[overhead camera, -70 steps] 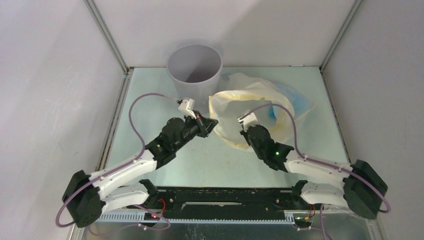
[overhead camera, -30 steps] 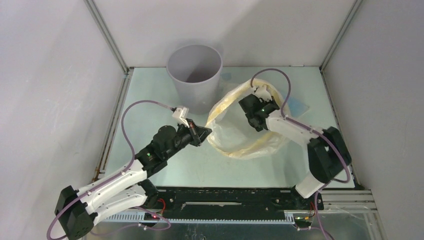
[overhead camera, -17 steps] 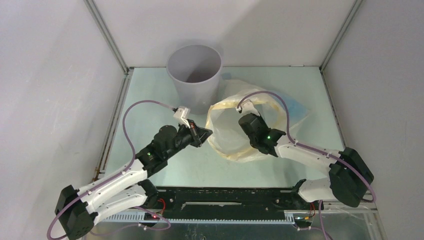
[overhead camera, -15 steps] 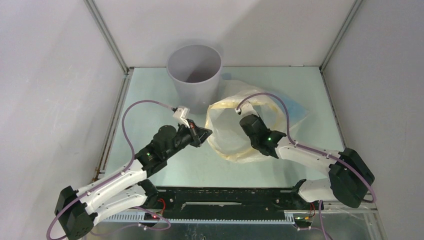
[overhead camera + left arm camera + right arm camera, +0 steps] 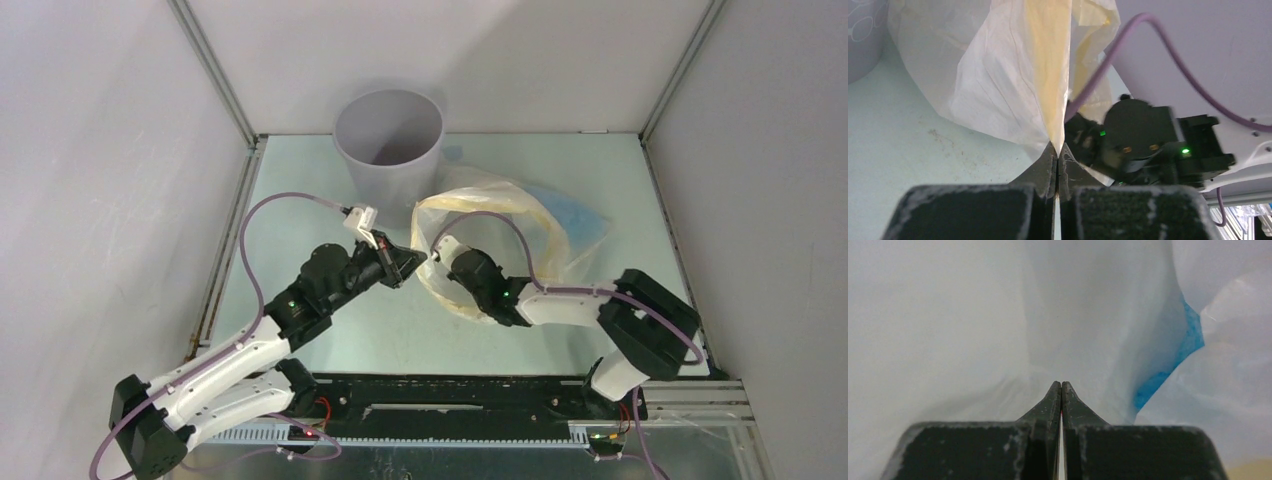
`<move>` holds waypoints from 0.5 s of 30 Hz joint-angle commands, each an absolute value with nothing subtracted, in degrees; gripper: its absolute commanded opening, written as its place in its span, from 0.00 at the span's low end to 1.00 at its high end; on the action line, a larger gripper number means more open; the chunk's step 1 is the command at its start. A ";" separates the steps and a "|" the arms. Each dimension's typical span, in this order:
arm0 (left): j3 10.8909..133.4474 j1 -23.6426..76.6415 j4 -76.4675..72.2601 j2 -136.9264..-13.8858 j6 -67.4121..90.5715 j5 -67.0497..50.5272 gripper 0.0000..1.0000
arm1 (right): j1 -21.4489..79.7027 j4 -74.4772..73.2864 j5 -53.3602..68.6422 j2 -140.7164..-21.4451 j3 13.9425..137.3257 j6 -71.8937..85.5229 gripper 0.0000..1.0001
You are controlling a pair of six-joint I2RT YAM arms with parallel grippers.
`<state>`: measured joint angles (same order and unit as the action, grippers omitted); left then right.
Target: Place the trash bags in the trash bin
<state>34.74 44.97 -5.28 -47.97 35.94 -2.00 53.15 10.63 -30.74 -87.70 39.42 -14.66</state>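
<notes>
The grey-lavender trash bin stands upright at the back, its wall also showing in the left wrist view. The blue trash bag lies flat at the right, mostly under the larger pale yellow bag. My left gripper is shut on the yellow bag's rim, jaws pinched together. My right gripper is shut inside the yellow bag's mouth, close to the left gripper. In the right wrist view its jaws are closed with nothing seen between them, whitish plastic all round and blue showing through.
The right arm's wrist and cable lie just behind the left gripper's pinch. Grey enclosure walls and metal posts ring the pale green table. The bin stands just left of the yellow bag's rim.
My right arm has moved down and slightly left inside the yellow bag, ending low beside the left gripper. The left gripper keeps its pinch on the rim, shifted slightly.
</notes>
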 commanded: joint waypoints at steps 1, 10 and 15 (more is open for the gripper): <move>37.40 44.83 -4.42 -46.36 34.79 -3.14 0.00 | 53.46 11.09 -35.80 -93.59 45.92 -17.57 0.00; 37.49 44.84 -2.82 -44.88 34.19 -3.49 0.00 | 47.54 -1.71 -38.59 -102.58 55.56 -13.67 0.00; 38.27 44.80 -2.30 -44.37 34.23 -4.55 0.00 | 43.10 -13.03 -41.72 -110.77 65.47 -9.79 0.00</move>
<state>35.40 44.97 -2.20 -45.63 35.51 -2.68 45.74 -3.31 -37.65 -106.13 59.07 -13.43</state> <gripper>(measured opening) 0.003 0.008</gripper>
